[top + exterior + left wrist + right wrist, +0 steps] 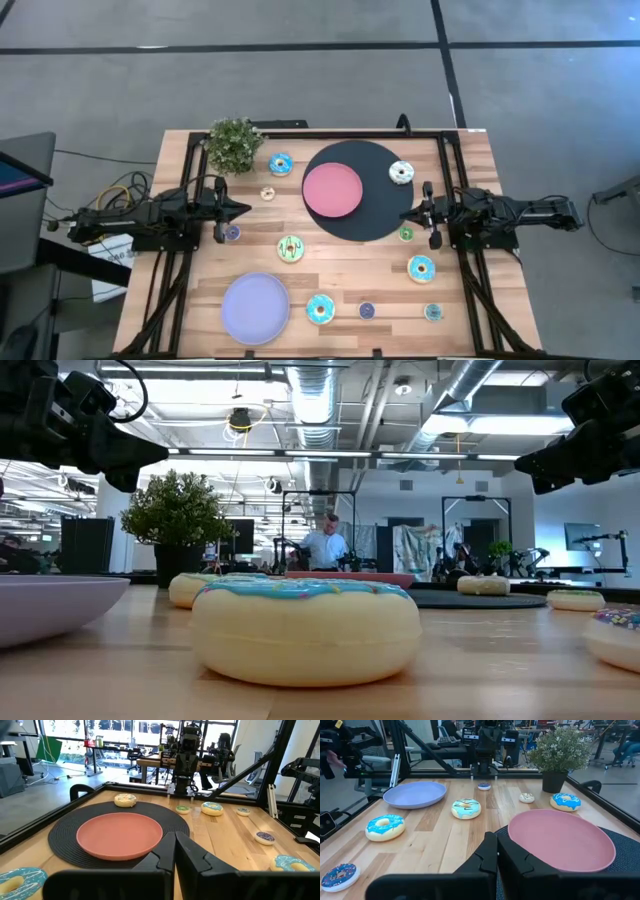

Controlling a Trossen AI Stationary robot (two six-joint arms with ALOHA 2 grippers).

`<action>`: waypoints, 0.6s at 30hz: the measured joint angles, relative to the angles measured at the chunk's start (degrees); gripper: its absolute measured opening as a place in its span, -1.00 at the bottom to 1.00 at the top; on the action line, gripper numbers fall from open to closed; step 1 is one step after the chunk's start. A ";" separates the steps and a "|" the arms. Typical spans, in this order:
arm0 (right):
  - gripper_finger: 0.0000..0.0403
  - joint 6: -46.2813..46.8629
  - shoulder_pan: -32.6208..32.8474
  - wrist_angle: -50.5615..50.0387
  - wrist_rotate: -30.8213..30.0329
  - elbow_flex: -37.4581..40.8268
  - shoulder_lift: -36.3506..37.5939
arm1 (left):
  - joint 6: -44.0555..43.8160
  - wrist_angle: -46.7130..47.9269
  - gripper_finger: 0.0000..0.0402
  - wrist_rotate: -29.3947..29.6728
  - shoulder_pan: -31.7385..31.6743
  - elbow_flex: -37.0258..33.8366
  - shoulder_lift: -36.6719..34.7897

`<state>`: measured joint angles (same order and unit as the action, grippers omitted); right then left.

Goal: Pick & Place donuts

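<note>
**Both arms wait, donuts spread over the table**

The left gripper [243, 210] and right gripper [404, 213] hover at opposite table edges, fingers pressed together, holding nothing. A white-iced toy donut [401, 172] lies on the round black mat [375, 222] beside the flat pink plate [332, 189]. A blue-iced ring donut [320, 308] sits just beside the flat lavender plate [255, 308]; others lie scattered on the wooden table [340, 265].

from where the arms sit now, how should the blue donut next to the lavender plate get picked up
Grip the blue donut across its ring from straight above, fingers spanning the outer rim or one finger dropped in the hole. It lies flat on the table, icing up, with bare wood all round apart from the lavender plate on one side, so line the fingers parallel to that plate's edge. Both grippers, left gripper and right gripper, look shut.
</note>
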<state>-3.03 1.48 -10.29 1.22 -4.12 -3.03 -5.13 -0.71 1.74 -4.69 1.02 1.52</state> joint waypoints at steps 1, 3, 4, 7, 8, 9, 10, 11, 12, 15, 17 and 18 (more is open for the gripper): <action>-1.00 0.00 -0.01 0.00 0.00 0.01 -0.01 | -0.02 0.00 -1.00 0.00 -0.01 0.00 -0.01; -1.00 0.00 -0.01 0.00 -0.01 0.02 0.00 | -0.16 -0.01 -1.00 0.00 -0.01 0.00 0.00; -1.00 0.02 0.00 -0.01 0.01 0.02 -0.02 | -0.30 -0.03 -1.00 0.00 -0.02 0.00 -0.02; -1.00 0.00 0.00 -0.01 -0.01 0.00 -0.02 | 0.86 -0.11 -1.00 0.23 0.00 0.00 0.00; -1.00 0.02 0.00 0.01 0.01 0.00 0.00 | 2.04 -0.20 -1.00 0.92 0.00 0.00 0.00; -1.00 0.00 -0.02 0.01 -0.01 0.02 -0.02 | 2.77 -0.26 -1.00 1.76 0.00 0.00 -0.01; -1.00 0.01 -0.02 0.00 0.00 0.00 0.00 | 2.93 -0.30 -1.00 2.13 0.00 0.00 -0.02; -1.00 0.01 -0.02 0.01 0.00 0.00 -0.01 | 2.66 -0.31 -1.00 2.10 -0.02 0.00 0.00; -1.00 0.00 0.00 0.00 0.00 0.01 0.00 | 2.09 -0.31 -1.00 1.95 -0.02 0.00 0.00; -1.00 0.01 -0.02 0.00 0.00 0.00 0.00 | 1.56 -0.38 -1.00 1.77 -0.01 0.00 -0.01; -1.00 0.00 -0.02 0.00 0.00 0.00 -0.01 | 1.66 -1.20 -0.99 2.65 -0.02 -0.02 -0.02; -1.00 0.02 0.00 -0.01 0.00 0.00 0.00 | 1.20 -2.16 -0.98 3.43 -0.02 -0.09 0.00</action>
<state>-3.01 1.47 -10.30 1.23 -4.12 -3.03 -3.93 -2.87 5.16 -4.71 0.93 1.52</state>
